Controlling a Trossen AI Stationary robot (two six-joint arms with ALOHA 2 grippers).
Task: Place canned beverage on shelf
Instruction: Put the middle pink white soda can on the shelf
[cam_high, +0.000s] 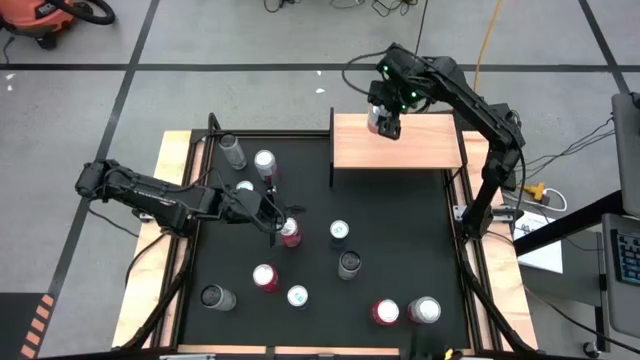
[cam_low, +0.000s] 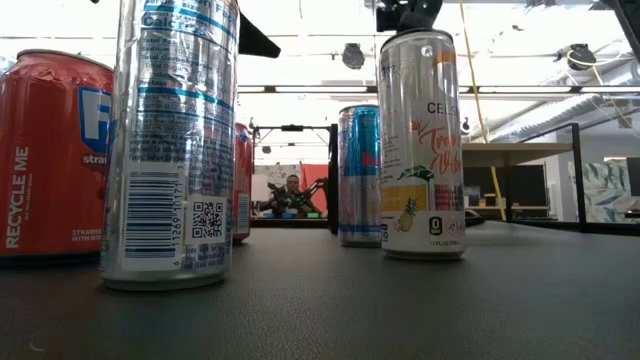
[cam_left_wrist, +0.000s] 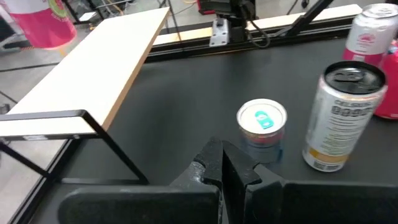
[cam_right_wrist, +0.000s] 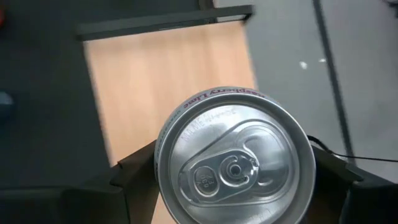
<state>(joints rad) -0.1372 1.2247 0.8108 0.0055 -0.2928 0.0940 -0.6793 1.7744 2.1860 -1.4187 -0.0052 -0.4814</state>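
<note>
The right hand grips a slim aluminium can with a silver pull-tab lid, held upright over the small light-wood shelf on its black metal frame, near the shelf's far edge. Released from this height, the smooth, tall, narrow cylinder could tip or roll off the flat, rimless board; lowering off-centre risks catching the edge. The left hand, fingers closed and empty, waits over the matte black bench among the other cans.
</note>
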